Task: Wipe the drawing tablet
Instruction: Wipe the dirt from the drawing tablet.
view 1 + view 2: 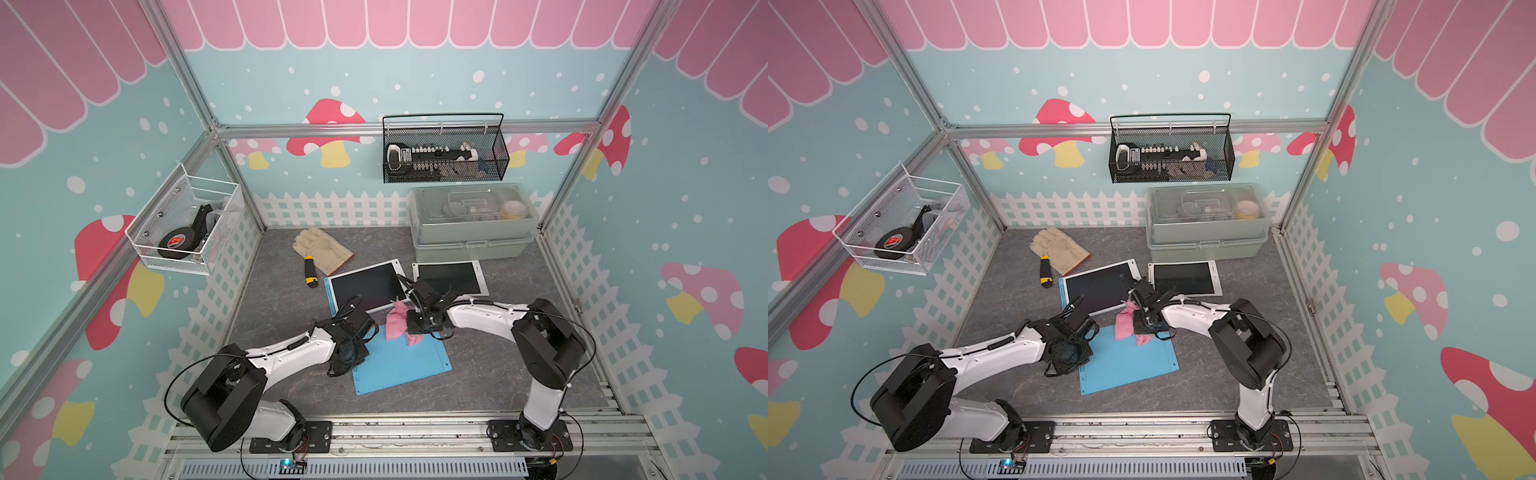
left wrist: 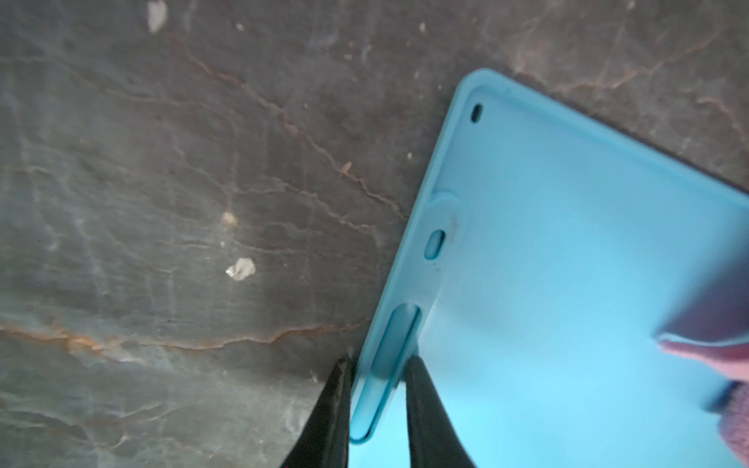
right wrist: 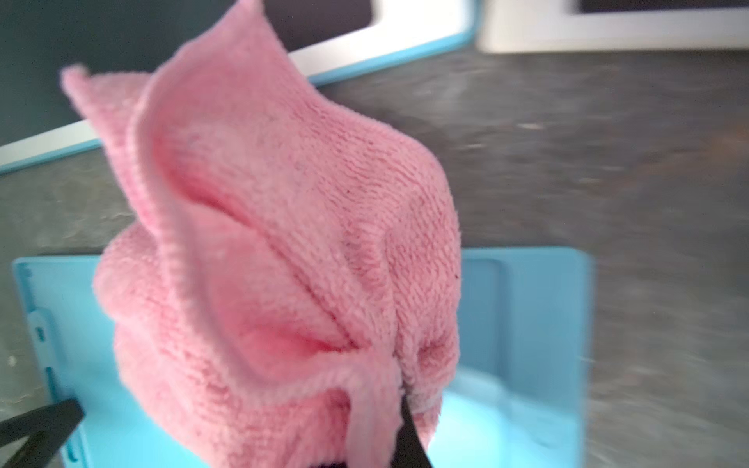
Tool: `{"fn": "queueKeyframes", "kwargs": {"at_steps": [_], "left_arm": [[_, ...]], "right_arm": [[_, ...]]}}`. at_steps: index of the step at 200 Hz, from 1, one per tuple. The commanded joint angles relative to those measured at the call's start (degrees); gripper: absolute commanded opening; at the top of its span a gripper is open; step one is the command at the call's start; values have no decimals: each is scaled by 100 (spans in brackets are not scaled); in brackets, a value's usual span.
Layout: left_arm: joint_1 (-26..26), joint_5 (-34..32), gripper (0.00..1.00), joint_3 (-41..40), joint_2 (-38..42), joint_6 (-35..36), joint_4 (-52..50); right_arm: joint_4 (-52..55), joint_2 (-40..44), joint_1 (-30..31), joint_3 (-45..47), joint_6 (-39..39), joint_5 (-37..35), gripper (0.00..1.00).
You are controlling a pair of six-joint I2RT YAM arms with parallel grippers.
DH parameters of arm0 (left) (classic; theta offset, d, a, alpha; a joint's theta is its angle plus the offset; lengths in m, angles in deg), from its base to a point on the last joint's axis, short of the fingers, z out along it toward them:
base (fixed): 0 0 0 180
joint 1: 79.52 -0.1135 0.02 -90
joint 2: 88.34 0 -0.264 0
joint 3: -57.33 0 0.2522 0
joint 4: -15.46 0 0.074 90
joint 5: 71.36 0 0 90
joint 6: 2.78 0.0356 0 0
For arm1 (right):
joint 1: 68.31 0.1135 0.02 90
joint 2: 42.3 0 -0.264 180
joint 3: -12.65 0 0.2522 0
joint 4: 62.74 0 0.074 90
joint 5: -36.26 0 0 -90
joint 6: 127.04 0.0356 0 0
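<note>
The drawing tablet (image 1: 403, 365) (image 1: 1129, 365) lies blue back up in the middle of the table. My left gripper (image 2: 377, 362) (image 1: 368, 338) is part open over its left edge, one finger outside the rim and one on the blue surface (image 2: 567, 283). My right gripper (image 3: 377, 413) (image 1: 409, 326) is shut on a bunched pink cloth (image 3: 283, 243) (image 1: 397, 322) (image 1: 1125, 322). The cloth hangs over the tablet's far edge (image 3: 527, 324). It hides one of the right gripper's fingers.
Two more tablets with dark screens lie just behind, one with a blue rim (image 1: 365, 286) and one white (image 1: 449, 278). A work glove (image 1: 320, 247) and a yellow-black knife (image 1: 309, 274) are at the back left, a green lidded box (image 1: 473, 224) at the back right. Wire baskets (image 1: 444, 153) (image 1: 187, 224) hang on the walls.
</note>
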Motion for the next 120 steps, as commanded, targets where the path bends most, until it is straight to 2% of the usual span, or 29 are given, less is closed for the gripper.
{"fn": "queueKeyframes", "kwargs": {"at_steps": [1,14,30,46,61,86,120], "left_arm": [[20,-61,22,-494,-415,-240,73],[13,-46,22,-481,-423,-246,98],[14,-38,22,-462,-424,-240,106],[10,-26,22,-453,-415,-262,126],[9,18,21,-469,-415,-275,162],[17,36,21,-479,-407,-284,180],[14,33,21,-488,-393,-258,180]], "right_arm": [[688,688,-158,363,-436,-391,0],[753,803,3,389,-560,-379,0],[786,620,543,143,-514,-399,0],[664,209,1076,-222,-273,-127,0],[388,-28,1318,-332,57,168,0],[332,118,1141,36,263,157,0],[804,970,207,995,5,-85,0]]}}
